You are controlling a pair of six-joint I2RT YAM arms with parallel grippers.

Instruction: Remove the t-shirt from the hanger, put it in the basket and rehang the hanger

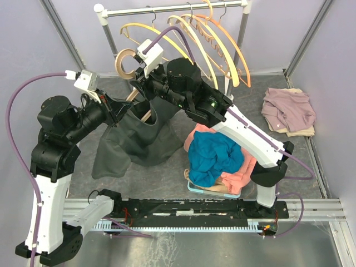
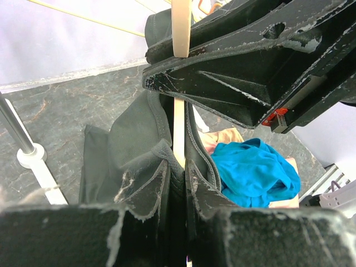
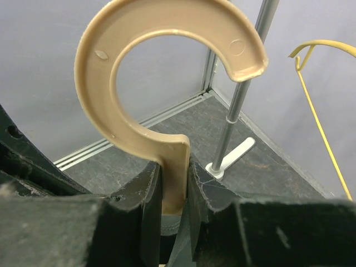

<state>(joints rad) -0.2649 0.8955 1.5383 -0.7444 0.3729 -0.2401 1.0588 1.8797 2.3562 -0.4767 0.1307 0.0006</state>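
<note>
Caught midway through the stripping step, by the look of it, with nothing freed yet. Grips the hanger [image 3: 161, 67] by its neck just under the hook with the right gripper [image 3: 175, 194], narrow, fingers [image 3: 146, 206] pressed against both sides of the tan stem, and holds it raised above the tabletop [image 1: 164, 178] at about 10 o'clock from the centre in the top view. Pinches a fold of the dark t-shirt [image 1: 130, 139] near the collar with the left gripper [image 2: 183, 183], almost closed on the cloth, right beside the stem and just under the right gripper. Leaves the t-shirt draped from the hanger at the collar, hem pooled on the tabletop toward 7 o'clock. Cannot tell from these views whether either shoulder has slipped off the hanger, hidden as it is under the cloth. Calls next, most likely, for drawing the collar down and away toward 8 o'clock while tilting or lifting the hanger toward 1 o'clock, so that one end comes out through the neck hole, then the other. Needs a firm hold on the stem and a pinch that does not let the cloth slide. Ought to steer clear of the pile of clothes [image 1: 214, 156] at 4 o'clock and the rack [image 1: 172, 9] at 12 o'clock with its spare hangers [image 1: 236, 55].
</note>
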